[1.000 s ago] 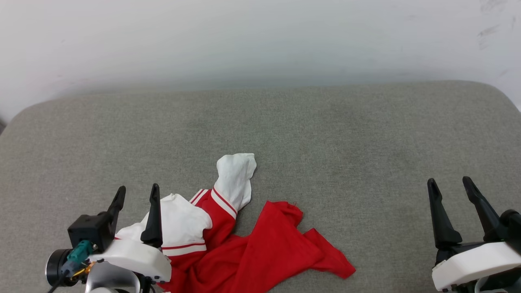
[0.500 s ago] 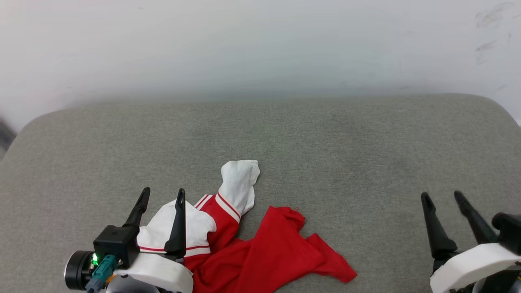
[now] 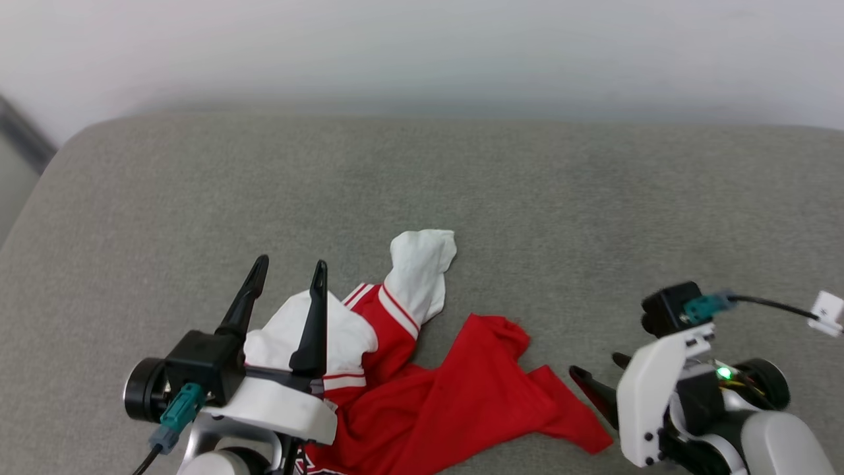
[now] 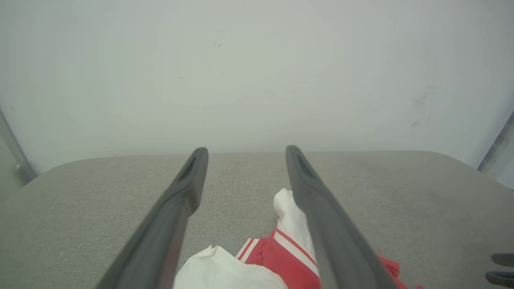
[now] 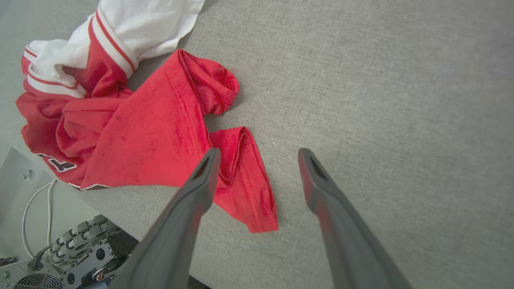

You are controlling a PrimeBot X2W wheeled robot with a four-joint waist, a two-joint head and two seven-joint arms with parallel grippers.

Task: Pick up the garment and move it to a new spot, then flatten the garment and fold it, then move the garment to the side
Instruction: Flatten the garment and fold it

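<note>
Picking up the crumpled garment (image 3: 455, 396) at the near edge of the grey surface (image 3: 461, 185), we best lower our left gripper (image 3: 292, 262) onto its white sleeve (image 3: 346, 336) and right gripper (image 5: 259, 151) onto its red corner (image 3: 573, 425), both wide open, empty.

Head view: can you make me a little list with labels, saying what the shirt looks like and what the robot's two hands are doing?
garment: red shirt, white sleeves, crumpled, not folded
where: near the front edge of the grey fabric surface
left gripper: open, over a white sleeve, holding nothing
right gripper: open, pointing at the red corner, holding nothing
</note>
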